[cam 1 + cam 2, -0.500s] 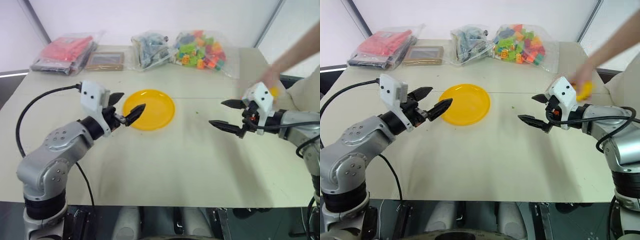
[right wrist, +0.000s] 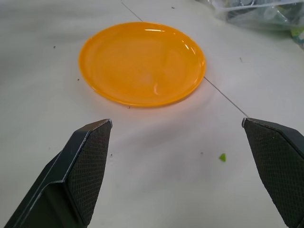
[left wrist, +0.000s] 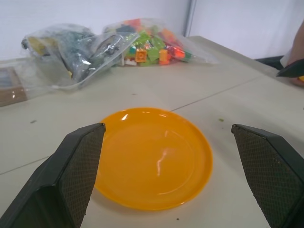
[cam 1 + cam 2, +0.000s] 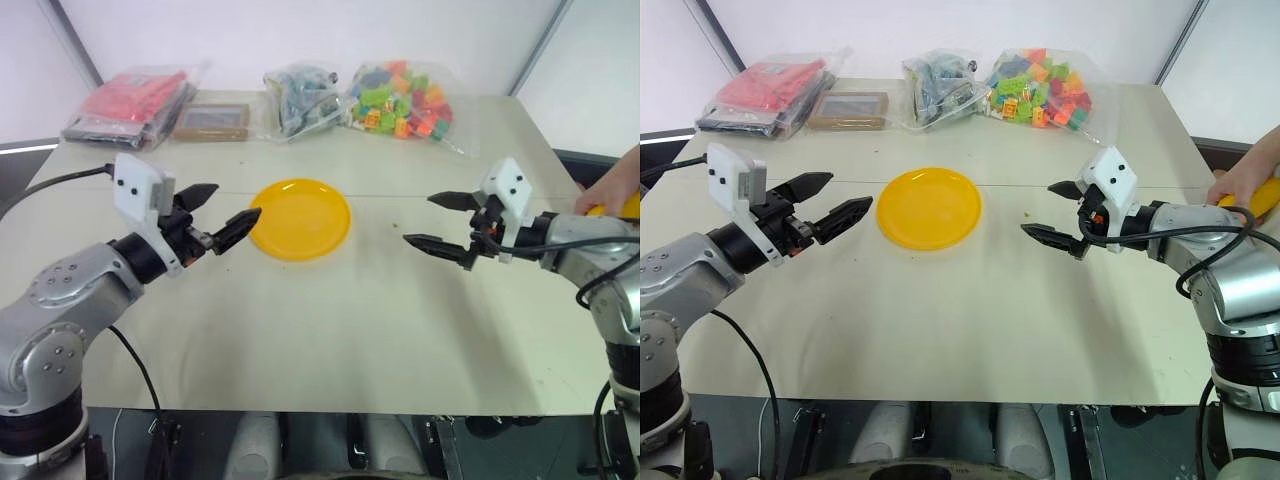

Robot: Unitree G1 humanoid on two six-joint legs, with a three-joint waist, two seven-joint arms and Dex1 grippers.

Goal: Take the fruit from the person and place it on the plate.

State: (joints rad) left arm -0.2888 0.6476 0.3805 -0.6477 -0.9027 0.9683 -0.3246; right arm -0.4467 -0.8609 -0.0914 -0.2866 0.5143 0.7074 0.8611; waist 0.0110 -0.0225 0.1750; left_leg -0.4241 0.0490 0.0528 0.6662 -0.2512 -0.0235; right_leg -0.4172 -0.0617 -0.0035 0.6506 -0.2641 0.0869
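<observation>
Nearest the robot, both arms hover over the pale table point(image 4: 940, 330) with nothing in either one. The left gripper point(image 4: 828, 207) has its two black fingers spread wide apart, and its tips aim toward the plate point(image 4: 930, 208), which lies just beyond them and a little to their right, flat on the table and bare. The right gripper point(image 4: 1052, 210) is also splayed wide, grasping nothing; its tips aim across at the plate from the other side, with a stretch of bare table between. In the right wrist view the plate point(image 2: 142, 61) sits centred ahead between the two fingers, and a tiny green fleck point(image 2: 222, 156) lies on the table close before the gripper.

Behind the right gripper, out past its wrist at the table's right edge, the person's hand point(image 4: 1240, 180) holds the fruit point(image 4: 1260, 196), of which a yellow end shows. Hand and fruit are well apart from the right gripper's fingertips and on the far side of them from the plate.

Farther off, beyond both grippers along the table's far edge, lie a clear bag of coloured blocks point(image 4: 1045, 85), a bag of grey parts point(image 4: 935, 88), a small brown framed board point(image 4: 848, 108) and a red packet point(image 4: 765, 90)
</observation>
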